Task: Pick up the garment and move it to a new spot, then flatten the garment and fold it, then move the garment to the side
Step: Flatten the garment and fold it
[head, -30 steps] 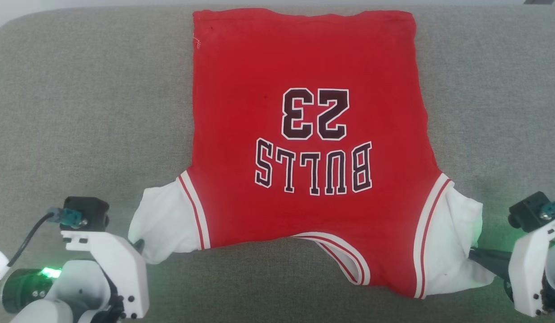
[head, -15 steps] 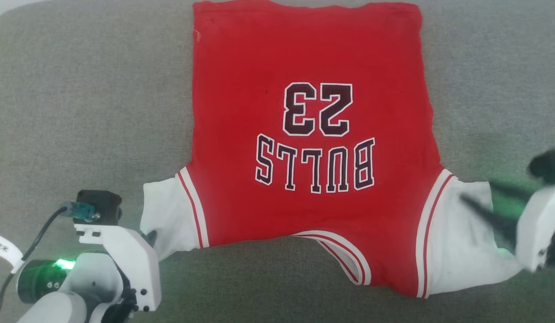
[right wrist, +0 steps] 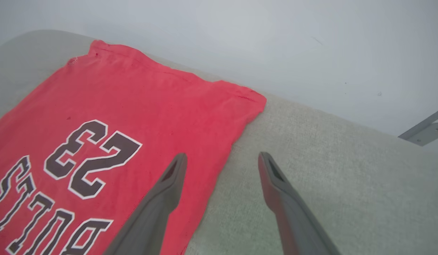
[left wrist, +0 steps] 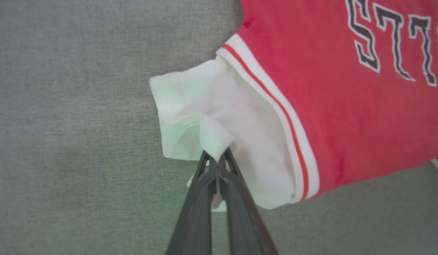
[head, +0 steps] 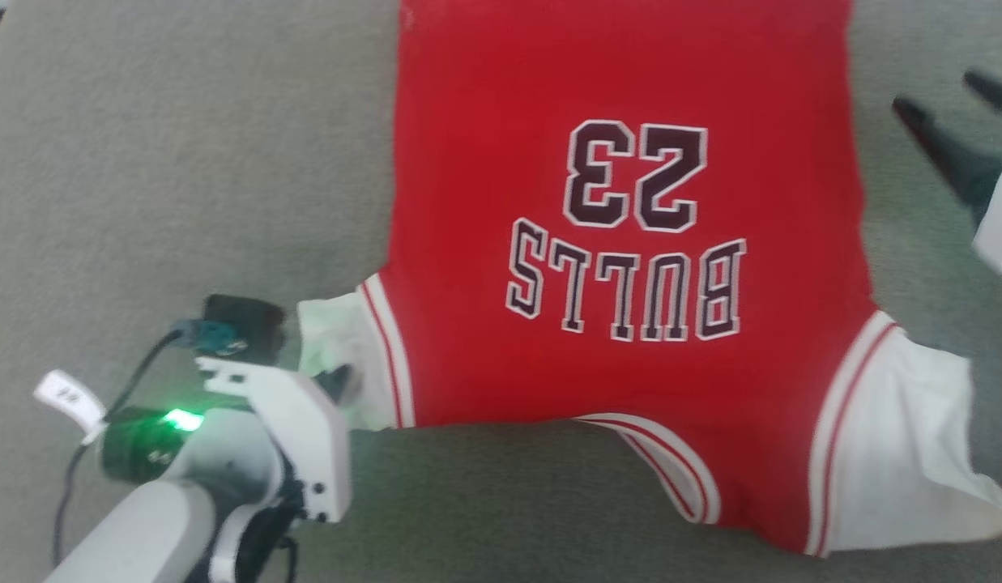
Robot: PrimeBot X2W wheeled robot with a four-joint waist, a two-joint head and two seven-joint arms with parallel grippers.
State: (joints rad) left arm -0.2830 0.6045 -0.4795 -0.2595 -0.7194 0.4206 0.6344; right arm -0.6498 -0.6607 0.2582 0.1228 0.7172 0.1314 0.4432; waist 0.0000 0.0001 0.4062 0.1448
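Two grippers show in the head view, and they no longer do the same work. The right gripper (head: 938, 91) was at the right sleeve (head: 901, 461) one second ago. It has let go and now hangs beside the far right edge of the garment (head: 630, 324), jaws apart and holding nothing. The whole picture has shifted too, so the camera moved, not the shirt. The freed sleeve lies spread and almost flat, so I judge that side as smoothed. The left gripper (head: 344, 379) is still at the left sleeve (head: 334, 340). The garment lies with its lettering up on the grey cushion (head: 144, 202), a coarse woven surface. In the left wrist view the jaws are closed tight on a pinched fold of thin white sleeve cloth, which is crumpled and doubled over, so this side probably needs more pulling. In the right wrist view the wide-open fingers (right wrist: 176, 170) point along the garment's side edge. The red cloth looks soft and matte, with small ripples at the hem, before a plain pale wall (right wrist: 275, 42).
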